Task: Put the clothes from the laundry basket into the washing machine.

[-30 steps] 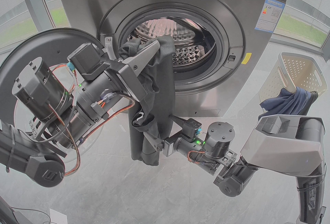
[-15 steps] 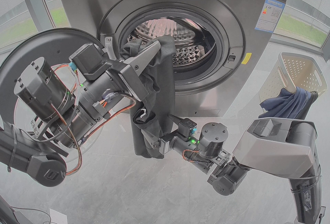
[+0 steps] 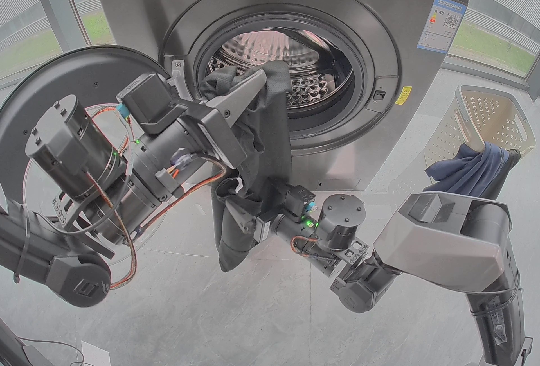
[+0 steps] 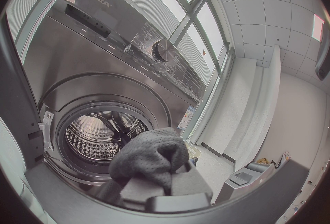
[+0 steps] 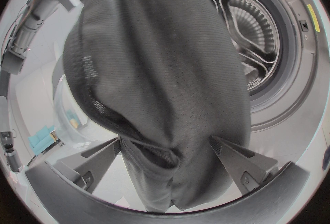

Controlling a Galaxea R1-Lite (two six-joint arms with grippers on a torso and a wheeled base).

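At the washing machine (image 3: 360, 18): the left claw (image 3: 260, 76) pinched the top of a dark garment (image 3: 273, 131), held up at the mouth of the open drum (image 3: 315, 75). The cloth hung straight down from there. Lower, the right claw (image 5: 165, 140) had its fingers (image 5: 237, 161) spread either side of the hanging folds. The laundry basket (image 3: 498, 114) stood off to the right, blue clothes (image 3: 469, 170) draped over its rim.

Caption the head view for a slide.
Left gripper holds a dark grey garment before the open steel washing machine.
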